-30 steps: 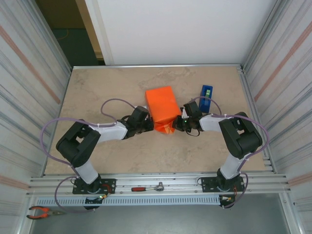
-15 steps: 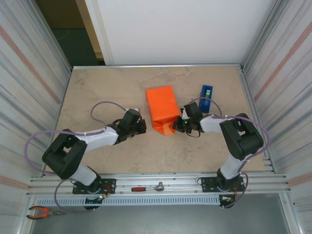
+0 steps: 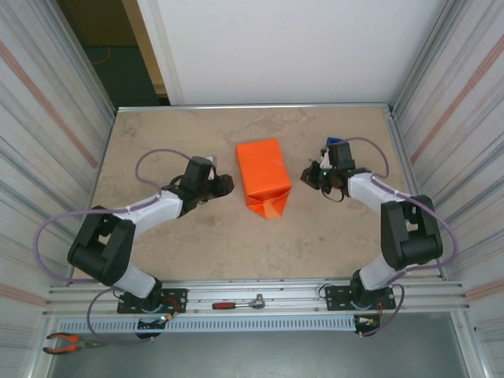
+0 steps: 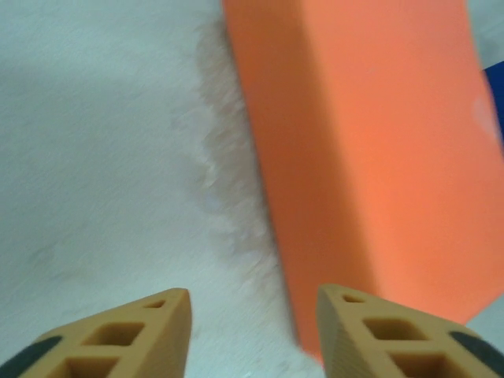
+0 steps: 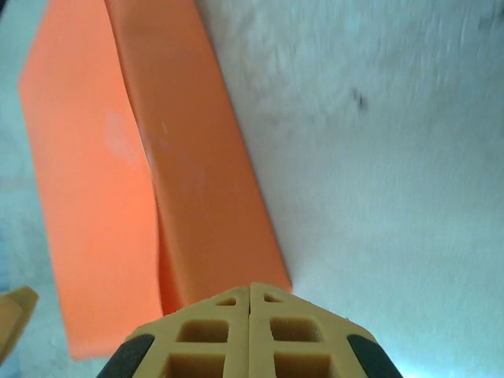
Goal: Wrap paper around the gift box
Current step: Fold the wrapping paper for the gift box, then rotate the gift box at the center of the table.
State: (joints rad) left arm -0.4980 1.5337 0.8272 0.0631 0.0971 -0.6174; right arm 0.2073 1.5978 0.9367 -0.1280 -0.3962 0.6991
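Top external view, left to right. The left gripper (image 3: 224, 185) sits just beside the left side of the parcel without touching it. Its wrist camera shows the jaws apart with nothing between them.

In the middle of the tan stone-look table (image 3: 157, 142) lies the bright orange matte paper (image 3: 262, 172), folded into a long block. Its near end is tucked into a triangular flap (image 3: 272, 207). The gift box itself is hidden, so I'm assuming it's inside the paper.

On the right, the right gripper (image 3: 313, 175) hangs near the parcel's right side. Its two fingers are pressed together and hold nothing. Just behind that arm stands the upright blue tape dispenser (image 3: 334, 143).

What worries me:

- **Flap springing open:** nothing is holding the paper right now, and I can't see any tape on that near flap. Creased paper likes to relax, so the flap could open and the side seam with it.
- **Parcel getting shoved:** if the open left jaws come in low, a finger could catch the paper's edge. That would push the parcel sideways instead of pinning it.
- **Dispenser tipping:** the right arm is very close to the dispenser, so a careless swing toward it could tip it over.
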